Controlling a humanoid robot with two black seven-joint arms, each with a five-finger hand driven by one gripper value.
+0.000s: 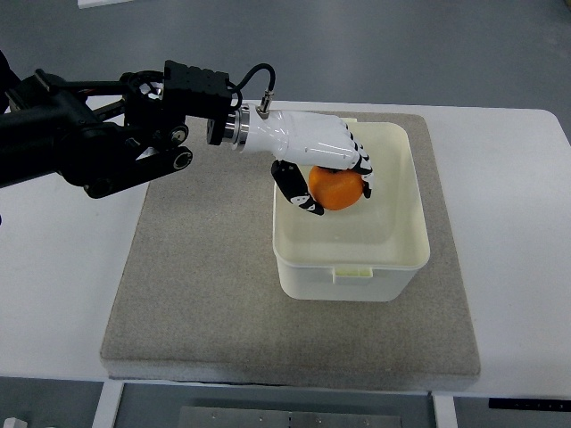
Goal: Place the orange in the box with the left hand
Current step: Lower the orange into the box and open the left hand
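The left hand (326, 165), fingers clamped on the orange (336, 188), hangs over the open box (393, 263); only release appears left.

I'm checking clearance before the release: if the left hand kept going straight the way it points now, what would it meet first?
The left hand, shut on the orange, points rightward over the box. Going straight on, it would probably meet the box's right wall first, though its height above the rim is unclear.
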